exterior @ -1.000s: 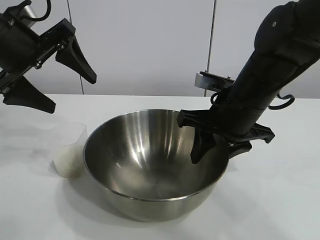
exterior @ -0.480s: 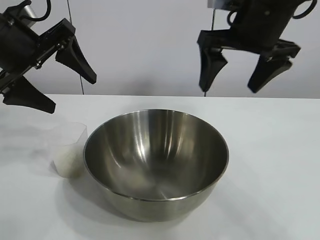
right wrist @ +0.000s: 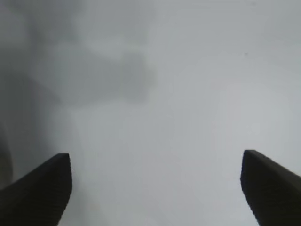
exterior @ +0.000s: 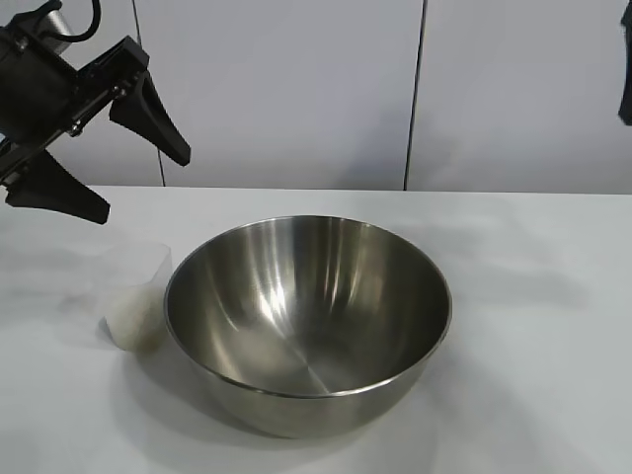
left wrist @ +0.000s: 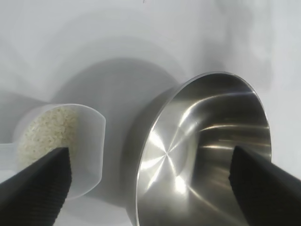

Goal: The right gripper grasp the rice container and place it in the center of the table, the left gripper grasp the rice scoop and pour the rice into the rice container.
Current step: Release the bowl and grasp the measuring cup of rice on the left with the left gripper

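— Gone from its place above the rice container [exterior: 308, 321] is my right gripper [right wrist: 155, 188]; half a second ago it hung over the far rim, and now only a dark sliver shows at the exterior view's upper right edge. What do you see on your side?

— Its wrist view shows two fingers [right wrist: 40, 188] spread wide over bare white table [exterior: 533, 326], holding nothing.

— And the steel bowl?

— Sitting upright in the middle of the table, unmoved from the earlier frames, with no rice visible inside.

— Where is the rice scoop [exterior: 136, 296]?

— Just beside the bowl's left wall, so close I cannot tell whether they touch. It stands upright with the rice [left wrist: 47, 132] heaped pale inside it.

— My left gripper [exterior: 99, 148]?

— High at the upper left, well above the scoop and apart from it, same place as before. Its two pointed fingers [exterior: 150, 118] are splayed wide and empty. From its wrist view, scoop and bowl both lie below, between the fingertips.
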Available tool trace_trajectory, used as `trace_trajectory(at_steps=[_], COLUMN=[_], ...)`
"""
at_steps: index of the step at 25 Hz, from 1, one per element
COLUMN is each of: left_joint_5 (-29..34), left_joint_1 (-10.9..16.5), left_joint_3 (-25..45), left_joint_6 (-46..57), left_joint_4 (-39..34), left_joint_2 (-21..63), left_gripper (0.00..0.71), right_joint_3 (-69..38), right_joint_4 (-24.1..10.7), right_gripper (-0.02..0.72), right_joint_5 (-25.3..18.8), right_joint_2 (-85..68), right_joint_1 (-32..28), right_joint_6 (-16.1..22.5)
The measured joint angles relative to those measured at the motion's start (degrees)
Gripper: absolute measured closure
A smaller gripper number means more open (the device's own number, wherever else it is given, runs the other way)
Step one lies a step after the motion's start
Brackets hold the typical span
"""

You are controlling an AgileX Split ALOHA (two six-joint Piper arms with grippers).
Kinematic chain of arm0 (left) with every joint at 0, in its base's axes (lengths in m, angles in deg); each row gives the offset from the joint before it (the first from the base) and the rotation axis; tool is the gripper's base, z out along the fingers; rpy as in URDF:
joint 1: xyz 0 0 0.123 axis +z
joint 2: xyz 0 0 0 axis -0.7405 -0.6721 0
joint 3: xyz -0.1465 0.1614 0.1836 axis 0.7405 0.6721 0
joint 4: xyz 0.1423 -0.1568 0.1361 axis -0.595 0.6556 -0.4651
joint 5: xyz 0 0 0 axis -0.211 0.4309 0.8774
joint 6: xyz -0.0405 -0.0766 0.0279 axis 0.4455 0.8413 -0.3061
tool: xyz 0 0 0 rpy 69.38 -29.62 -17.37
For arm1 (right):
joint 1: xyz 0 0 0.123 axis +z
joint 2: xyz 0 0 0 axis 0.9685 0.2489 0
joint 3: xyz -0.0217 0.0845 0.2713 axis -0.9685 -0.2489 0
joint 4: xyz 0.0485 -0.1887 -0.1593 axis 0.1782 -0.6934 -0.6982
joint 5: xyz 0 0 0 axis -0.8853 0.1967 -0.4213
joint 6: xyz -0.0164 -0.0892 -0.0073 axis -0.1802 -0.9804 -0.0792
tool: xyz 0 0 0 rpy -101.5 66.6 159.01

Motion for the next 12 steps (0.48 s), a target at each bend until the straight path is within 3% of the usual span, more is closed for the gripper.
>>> trace_trajectory(at_steps=[7,12], left_joint_5=[0.00,0.00], left_joint_1=[0.00,0.00], left_joint_3=[0.00,0.00], left_joint_6=[0.00,0.00], left_joint_4=[0.00,0.00], left_joint_2=[0.00,0.00], left_gripper=[0.054,0.054], right_joint_3=[-10.26,-27.67], right_joint_4=[3.97,3.41], right_gripper=[0.062,0.062], right_joint_5=[-0.81,3.43], right_joint_2=[-21.93,-45.62], right_joint_1=[-0.05,-0.05], right_joint_6=[-0.44,-1.08])
